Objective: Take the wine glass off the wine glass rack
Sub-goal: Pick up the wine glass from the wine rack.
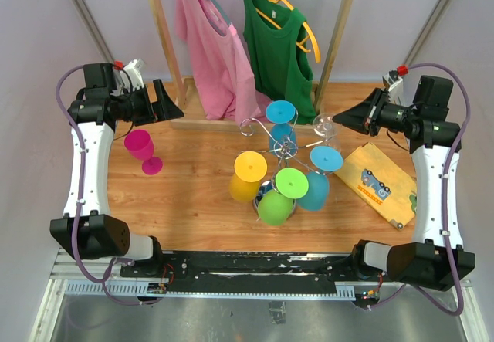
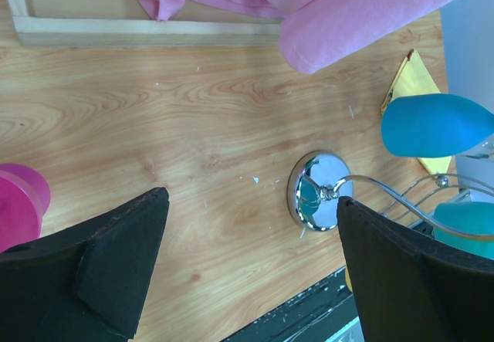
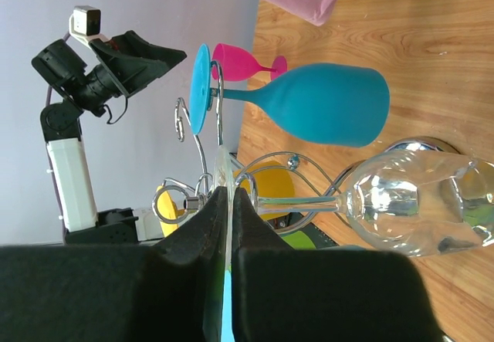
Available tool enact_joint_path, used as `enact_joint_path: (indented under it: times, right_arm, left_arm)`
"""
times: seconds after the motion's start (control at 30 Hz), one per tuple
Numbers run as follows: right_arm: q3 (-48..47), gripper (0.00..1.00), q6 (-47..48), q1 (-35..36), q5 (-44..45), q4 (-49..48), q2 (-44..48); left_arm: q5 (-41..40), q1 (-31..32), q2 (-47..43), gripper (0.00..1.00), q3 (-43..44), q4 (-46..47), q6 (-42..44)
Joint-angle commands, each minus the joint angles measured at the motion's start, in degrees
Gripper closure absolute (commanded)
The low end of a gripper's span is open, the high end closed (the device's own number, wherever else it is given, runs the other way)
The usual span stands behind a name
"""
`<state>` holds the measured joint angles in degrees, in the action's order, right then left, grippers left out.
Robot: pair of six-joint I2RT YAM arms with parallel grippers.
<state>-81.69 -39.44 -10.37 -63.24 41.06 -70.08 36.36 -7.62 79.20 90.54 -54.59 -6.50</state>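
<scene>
Pinching the clear wine glass (image 3: 409,203) by its foot, the right gripper (image 3: 229,195) is closed, the glass hanging on the wine glass rack (image 2: 309,203). The left gripper (image 2: 253,201) gapes open.

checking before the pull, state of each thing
clear wine glass: on wine glass rack, foot gripped
right gripper: shut on clear wine glass
left gripper: open, empty
magenta wine glass: upright
blue wine glass: hanging inverted
yellow wine glass: hanging inverted
green wine glass: hanging inverted
teal wine glass: hanging inverted
pink shirt: hung
green tank top: hung
</scene>
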Motion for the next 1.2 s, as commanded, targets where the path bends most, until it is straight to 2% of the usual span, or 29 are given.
enact_joint_path:
  times: [0.0,0.63,1.0,1.17]
  right_arm:
    - [-0.1,0.99,-2.0,-2.0,-2.8,-1.8,1.5]
    - [2.0,0.99,-3.3,-2.1,-5.5,-3.2,4.0]
    - [4.4,0.99,-7.0,-1.8,-6.9,-6.9,6.6]
    - [7.0,0.99,-11.3,-0.7,-6.6,-12.6,8.1]
  left_arm:
    - [1.4,0.6,0.2,0.05,0.1,-0.1,-0.1]
    - [1.5,1.4,1.6,0.05,0.4,0.0,0.1]
    - [1.5,2.1,2.1,0.05,0.5,0.3,0.1]
    - [1.5,2.3,2.0,0.05,0.5,0.3,0.0]
